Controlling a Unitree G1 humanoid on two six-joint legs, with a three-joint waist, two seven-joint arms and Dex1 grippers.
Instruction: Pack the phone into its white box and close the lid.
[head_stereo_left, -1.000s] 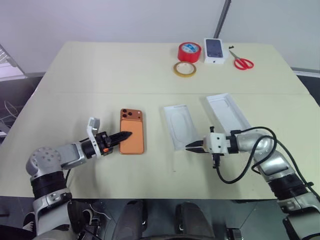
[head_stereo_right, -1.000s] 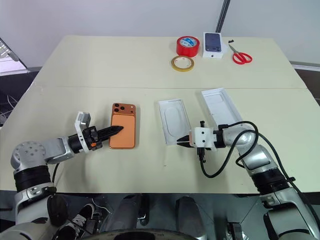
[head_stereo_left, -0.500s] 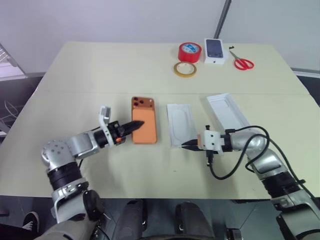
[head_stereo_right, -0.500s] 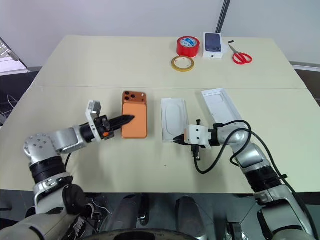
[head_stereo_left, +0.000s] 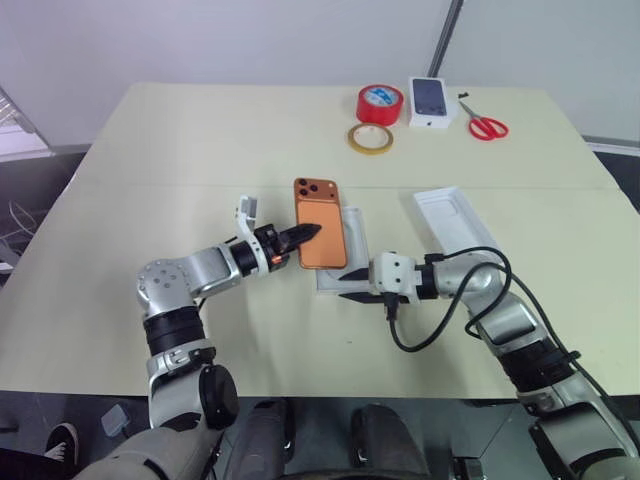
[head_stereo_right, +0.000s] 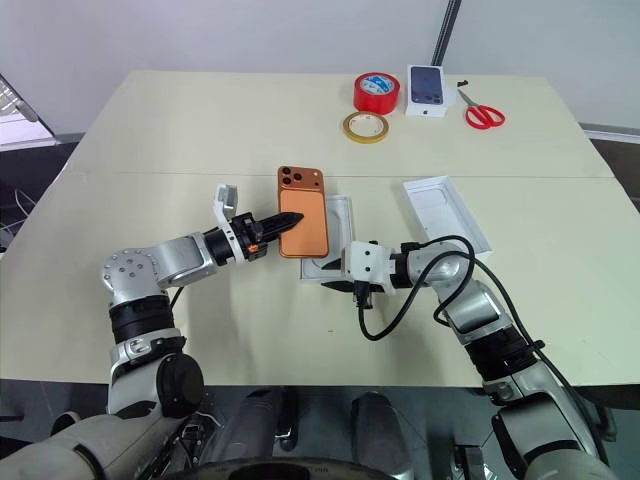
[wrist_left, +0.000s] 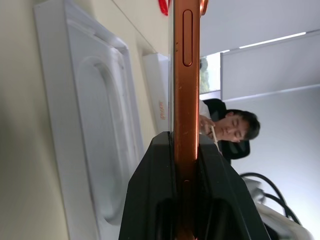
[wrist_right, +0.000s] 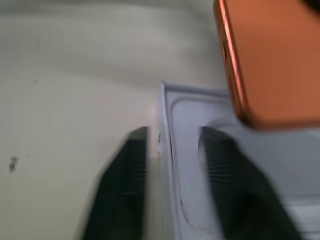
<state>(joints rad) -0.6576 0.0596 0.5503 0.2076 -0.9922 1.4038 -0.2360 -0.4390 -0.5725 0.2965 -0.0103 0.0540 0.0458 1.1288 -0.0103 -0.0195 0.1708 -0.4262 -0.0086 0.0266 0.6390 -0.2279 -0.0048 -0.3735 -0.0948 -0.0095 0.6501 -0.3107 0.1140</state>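
Note:
The copper-orange phone (head_stereo_left: 320, 225) is lifted off the table, camera end away from me, with my left gripper (head_stereo_left: 305, 235) shut on its near left edge. It hangs over the left part of a thin white insert (head_stereo_left: 355, 250) that has an oval recess. In the left wrist view the phone (wrist_left: 186, 75) stands edge-on between the fingers. My right gripper (head_stereo_left: 345, 296) is open at the insert's near end. Its fingers (wrist_right: 220, 165) straddle the insert's rim (wrist_right: 167, 120). The all-white lid (head_stereo_left: 455, 222) lies open side up to the right. The white box is at the table's far side.
At the table's far side sit a red tape roll (head_stereo_left: 379, 103), a yellow tape ring (head_stereo_left: 369, 138), a small white box with a printed phone picture (head_stereo_left: 430, 102) and red scissors (head_stereo_left: 486, 126). A person (wrist_left: 235, 127) shows in the background of the left wrist view.
My left gripper has carried the phone up and to the right, over the insert. My right gripper has dragged the insert leftward and has now opened its fingers.

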